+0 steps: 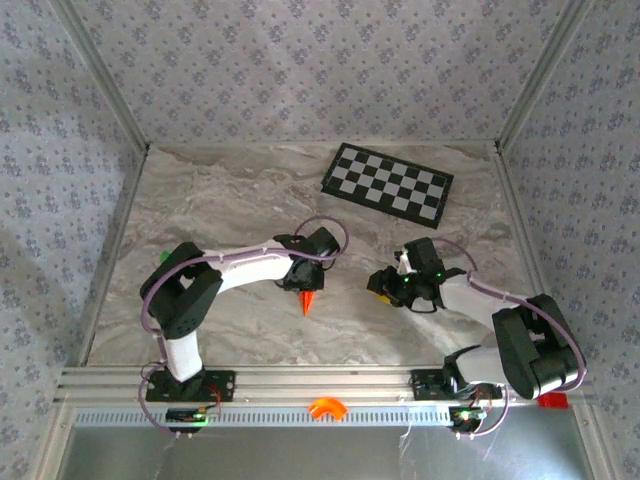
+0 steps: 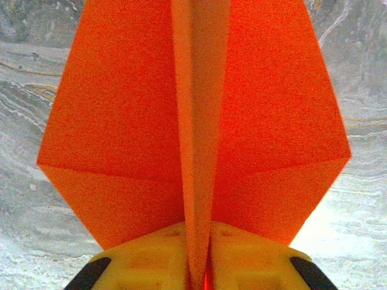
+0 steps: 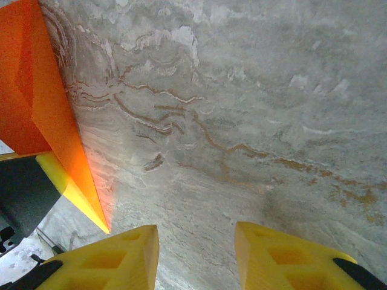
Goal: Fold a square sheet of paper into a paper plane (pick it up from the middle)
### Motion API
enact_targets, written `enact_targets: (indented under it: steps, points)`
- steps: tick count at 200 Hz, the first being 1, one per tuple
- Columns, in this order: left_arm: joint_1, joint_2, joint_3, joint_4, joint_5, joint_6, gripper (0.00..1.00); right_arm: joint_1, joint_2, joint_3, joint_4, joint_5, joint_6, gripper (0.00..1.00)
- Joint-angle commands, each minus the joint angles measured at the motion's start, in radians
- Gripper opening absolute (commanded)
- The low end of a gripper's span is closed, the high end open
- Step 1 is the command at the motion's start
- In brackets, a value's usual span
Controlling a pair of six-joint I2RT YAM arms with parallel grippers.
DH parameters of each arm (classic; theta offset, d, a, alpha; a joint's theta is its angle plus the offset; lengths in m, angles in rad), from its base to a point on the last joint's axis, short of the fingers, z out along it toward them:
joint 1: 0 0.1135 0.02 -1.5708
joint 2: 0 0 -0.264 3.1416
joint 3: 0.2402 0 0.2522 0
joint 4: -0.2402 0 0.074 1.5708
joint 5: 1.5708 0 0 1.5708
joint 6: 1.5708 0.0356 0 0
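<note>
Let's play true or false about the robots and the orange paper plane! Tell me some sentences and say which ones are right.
1. The left gripper pinches the paper plane by its middle fold. True.
2. The right gripper is holding the plane too. False: its jaws stand open with nothing between them, over the bare table.
3. The checkerboard lies on the far side of the table, beyond both grippers. True.
4. The paper plane is lying on the checkerboard. False: it is well apart from it, nearer the arms' bases, at the left gripper.
</note>
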Motion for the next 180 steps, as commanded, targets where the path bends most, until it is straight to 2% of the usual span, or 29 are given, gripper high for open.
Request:
enact_targets:
  steps: [1, 69, 102, 138, 180]
  points:
    - [0.001, 0.020, 0.026, -0.037, -0.019, 0.004, 0.16, -0.001, -0.008, -0.015, 0.002, -0.004, -0.001, 0.39]
    - [0.000, 0.043, 0.011, -0.022, -0.011, 0.008, 0.17, -0.001, -0.003, -0.012, 0.003, -0.007, -0.003, 0.40]
    - [-0.002, 0.037, -0.004, -0.011, -0.011, 0.009, 0.23, 0.000, -0.002, -0.013, 0.005, -0.006, -0.004, 0.40]
    - [-0.003, 0.053, -0.012, -0.019, -0.018, -0.003, 0.26, 0.000, 0.001, -0.015, 0.011, -0.010, 0.000, 0.40]
    - [-0.041, 0.091, -0.010, -0.064, -0.056, -0.038, 0.31, 0.000, -0.002, -0.013, 0.007, -0.008, -0.001, 0.41]
